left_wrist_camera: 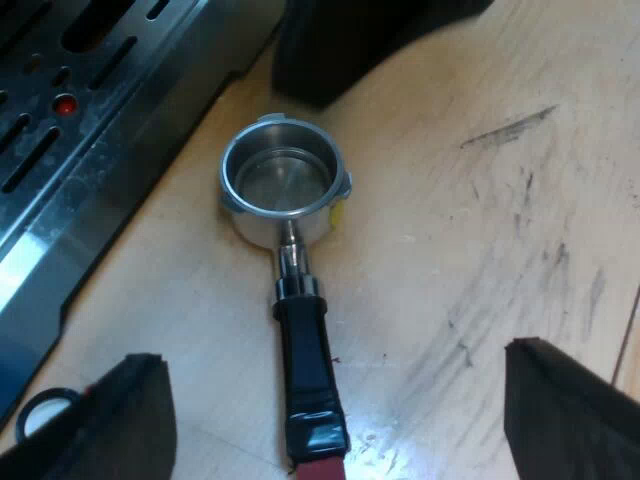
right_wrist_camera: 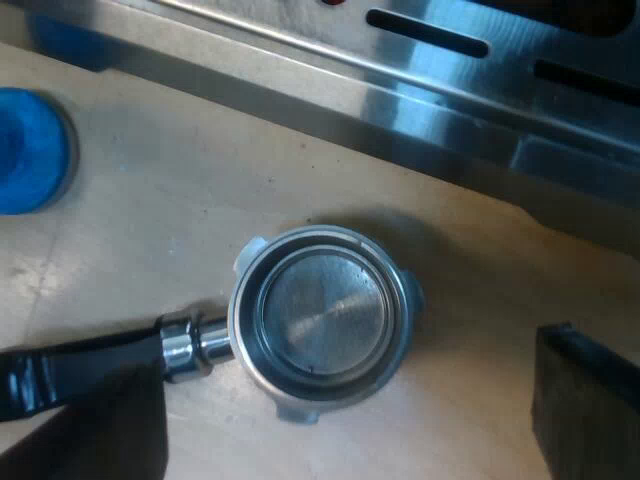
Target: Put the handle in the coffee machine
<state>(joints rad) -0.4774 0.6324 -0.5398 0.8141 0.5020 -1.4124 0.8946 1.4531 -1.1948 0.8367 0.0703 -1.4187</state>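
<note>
nearest the lens in the left wrist view, note the left gripper (left_wrist_camera: 330,355), with both black fingers (left_wrist_camera: 125,415) spread wide and closed on nothing. locate in the gap between them the dark handle (left_wrist_camera: 305,360) of the round metal holder (left_wrist_camera: 283,185), clear of either finger. follow the handle one way to its red end (left_wrist_camera: 320,468) and the other way through a chrome neck to the open basket, bare metal floor showing. confirm that the holder lies flat and loose on the light wooden table (left_wrist_camera: 480,230), not locked into the espresso machine. find the basket just beside the slotted steel drip tray (left_wrist_camera: 90,120) at the machine's front, near its edge but apart from it. note a small yellow mark (left_wrist_camera: 340,212) on the basket's outer wall.

in the right wrist view, note the right gripper (right_wrist_camera: 345,355) over the basket, likewise spread wide, one finger to each side of the holder, pinching nothing. treat contact between the handle and the finger over it as undetermined. locate the round blue tamper (right_wrist_camera: 30,150) on the table near the machine's front edge, well apart from the holder.
</note>
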